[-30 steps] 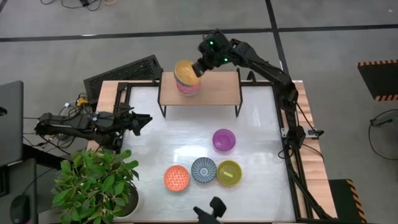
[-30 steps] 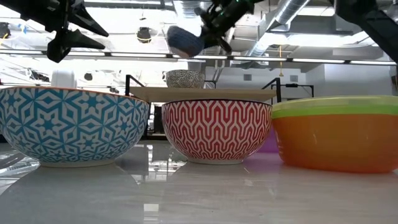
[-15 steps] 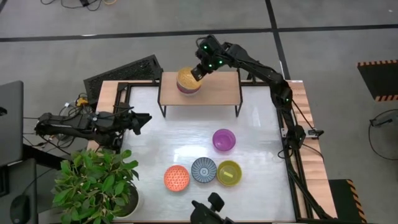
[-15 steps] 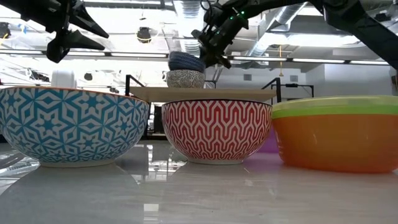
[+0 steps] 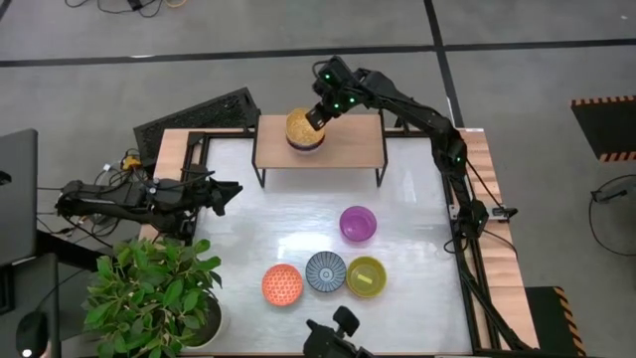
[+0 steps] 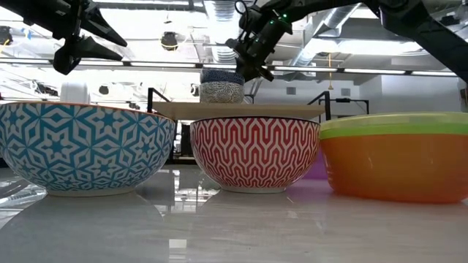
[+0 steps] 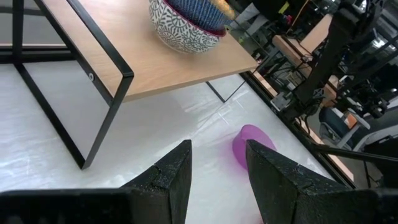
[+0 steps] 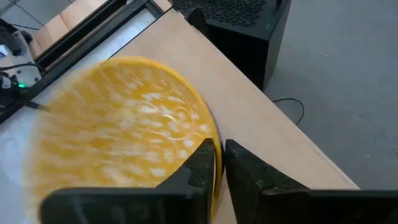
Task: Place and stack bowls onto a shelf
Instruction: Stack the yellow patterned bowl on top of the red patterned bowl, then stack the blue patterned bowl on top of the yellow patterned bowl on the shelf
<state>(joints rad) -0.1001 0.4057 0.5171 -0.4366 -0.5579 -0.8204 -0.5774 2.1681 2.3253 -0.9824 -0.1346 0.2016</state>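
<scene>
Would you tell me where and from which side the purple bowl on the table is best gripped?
Grip the purple bowl by its rim, coming straight down from above, one finger inside the wall. It sits upright, mouth open, apart from the other bowls. The right gripper is releasing the yellow bowl on the shelf.

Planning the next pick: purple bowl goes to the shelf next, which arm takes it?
Right, probably. The right gripper is at the shelf on the yellow bowl, and the purple bowl sits upright. The left gripper waits at the table's left edge.
</scene>
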